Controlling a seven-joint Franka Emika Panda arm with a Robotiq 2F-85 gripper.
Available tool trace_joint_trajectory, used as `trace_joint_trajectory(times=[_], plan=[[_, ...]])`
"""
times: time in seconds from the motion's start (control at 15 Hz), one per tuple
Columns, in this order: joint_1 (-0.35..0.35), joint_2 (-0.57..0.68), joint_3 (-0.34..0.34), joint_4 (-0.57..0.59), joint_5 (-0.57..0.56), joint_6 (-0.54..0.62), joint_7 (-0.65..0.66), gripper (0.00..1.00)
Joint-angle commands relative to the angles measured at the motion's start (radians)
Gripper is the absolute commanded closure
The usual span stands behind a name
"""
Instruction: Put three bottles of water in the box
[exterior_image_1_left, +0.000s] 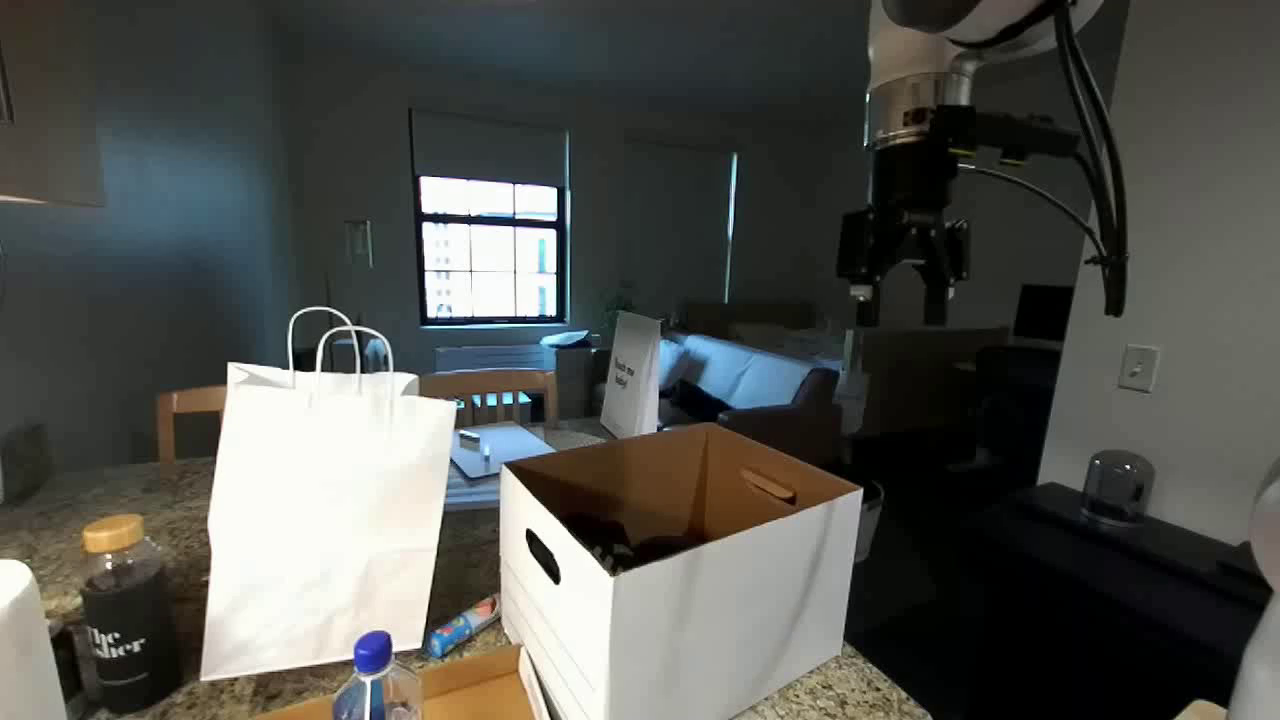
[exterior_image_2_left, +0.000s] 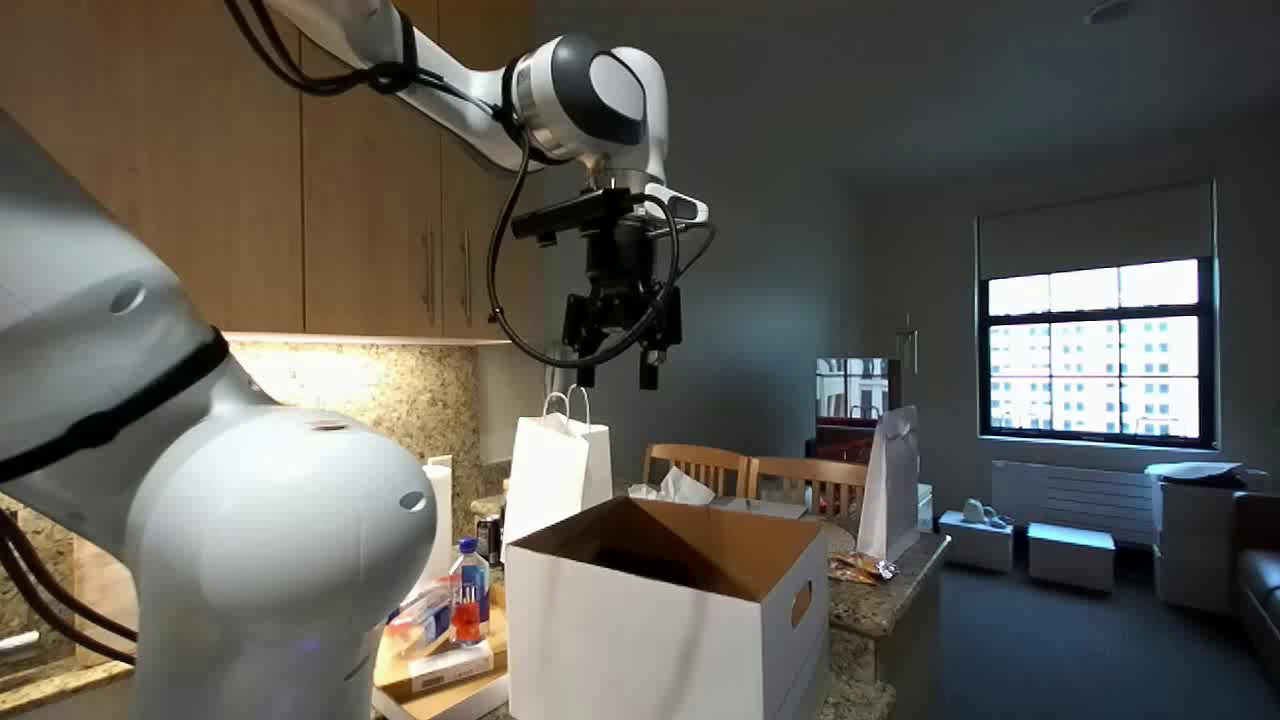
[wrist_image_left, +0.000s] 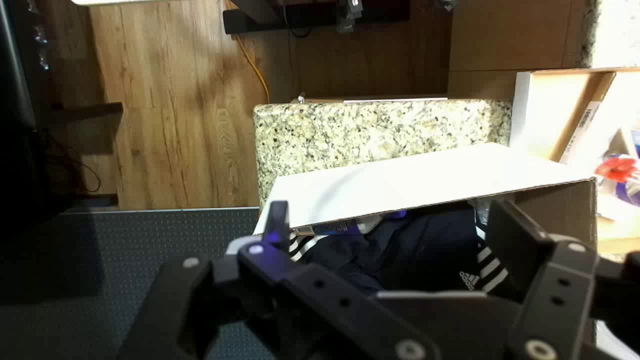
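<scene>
The large white box (exterior_image_1_left: 735, 620) stands open on the granite counter, also in an exterior view (exterior_image_2_left: 640, 640) and the wrist view (wrist_image_left: 400, 180). One clear bottle of water with a blue cap (exterior_image_1_left: 375, 695) stands upright beside it, also in an exterior view (exterior_image_2_left: 468, 590). In the wrist view, a blue-labelled bottle (wrist_image_left: 337, 229) lies inside the box on dark striped clothing (wrist_image_left: 425, 250), partly hidden by the wall. Clear plastic shows near the right finger; I cannot tell what it is. My gripper (exterior_image_1_left: 900, 305) is open and empty, high above the box, also in an exterior view (exterior_image_2_left: 617, 372).
A white paper bag with handles (exterior_image_1_left: 330, 530) and a dark jar with a wooden lid (exterior_image_1_left: 130, 640) stand beside the box. A shallow cardboard tray (exterior_image_2_left: 440, 695) holds packages. A blue tube (exterior_image_1_left: 462, 628) lies between bag and box. Another white bag (exterior_image_2_left: 890, 485) stands farther back.
</scene>
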Motion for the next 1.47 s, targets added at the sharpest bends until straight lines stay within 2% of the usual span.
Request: trace_joint_trajectory(times=[0.0, 0.8, 0.93, 1.4], plan=[[-0.003, 0.001, 0.002, 0.003, 0.001, -0.002, -0.002, 0.0], [-0.003, 0.001, 0.002, 0.003, 0.001, -0.002, -0.002, 0.0], [-0.003, 0.022, 0.03, 0.007, -0.003, 0.033, 0.034, 0.0], [0.033, 0.103, 0.097, 0.09, 0.004, 0.041, 0.041, 0.0]])
